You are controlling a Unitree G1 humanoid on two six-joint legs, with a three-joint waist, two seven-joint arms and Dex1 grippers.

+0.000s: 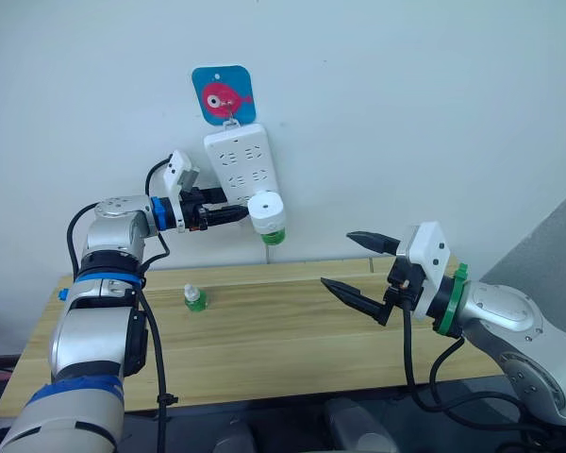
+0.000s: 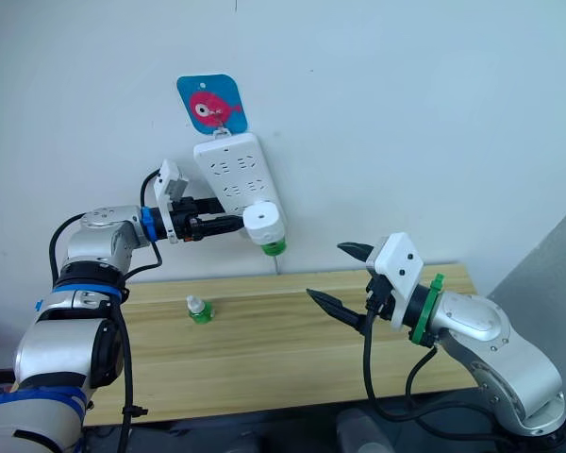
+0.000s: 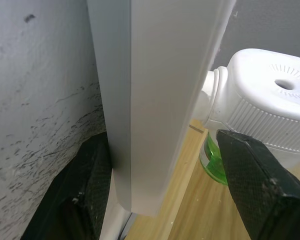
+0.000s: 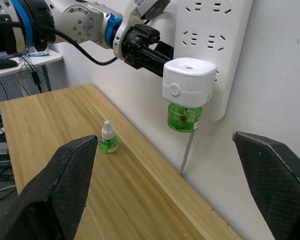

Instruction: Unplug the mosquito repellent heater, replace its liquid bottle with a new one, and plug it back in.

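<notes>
White heater point(image 1: 265, 209) is sitting plugged into the strip point(image 1: 241, 162); left gripper point(image 1: 238, 214), spread, is straddling the strip's edge; right gripper point(image 1: 362, 269) is gaping; everything remains.

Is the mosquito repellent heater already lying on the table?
No, the mosquito repellent heater sits plugged into the power strip on the wall, above the table.

No text, label, brand or number is legible anywhere.
</notes>
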